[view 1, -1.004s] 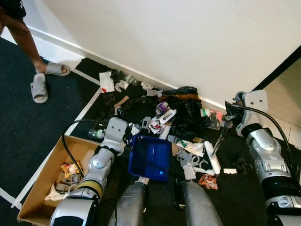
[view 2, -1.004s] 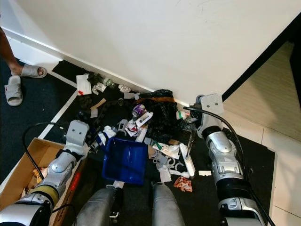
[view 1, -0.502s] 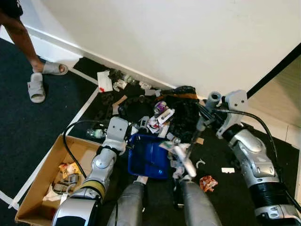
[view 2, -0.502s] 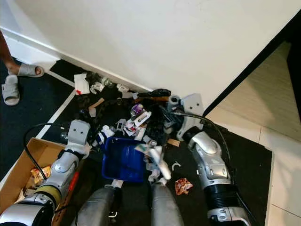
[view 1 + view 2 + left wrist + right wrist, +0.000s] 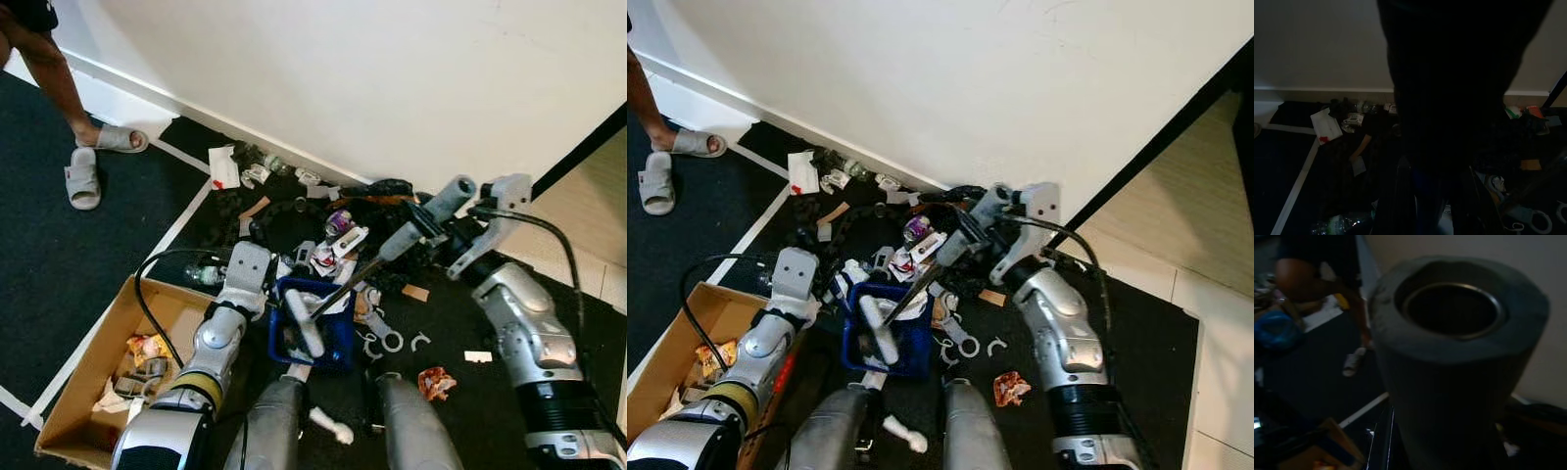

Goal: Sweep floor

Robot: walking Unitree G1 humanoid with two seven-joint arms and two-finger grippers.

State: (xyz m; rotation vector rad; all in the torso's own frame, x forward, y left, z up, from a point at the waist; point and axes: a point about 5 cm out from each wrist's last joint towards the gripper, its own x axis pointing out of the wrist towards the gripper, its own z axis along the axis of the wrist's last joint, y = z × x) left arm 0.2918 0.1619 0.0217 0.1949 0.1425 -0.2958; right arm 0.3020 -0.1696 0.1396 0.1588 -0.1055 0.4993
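Right gripper clamps the broom handle; brush head has swung from lower right into the blue dustpan (litter carried along). Left gripper holds the dustpan; more litter remains by the wall.

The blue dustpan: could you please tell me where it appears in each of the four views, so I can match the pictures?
Left eye view: the blue dustpan lies low and centre, just above the robot's knees, with the brush head in it.
Right eye view: low, left of centre.
Left wrist view: too dark to tell it apart.
Right wrist view: I cannot make it out behind the brush handle.
Shared landmark: the white paper with a red mark, by the wall.
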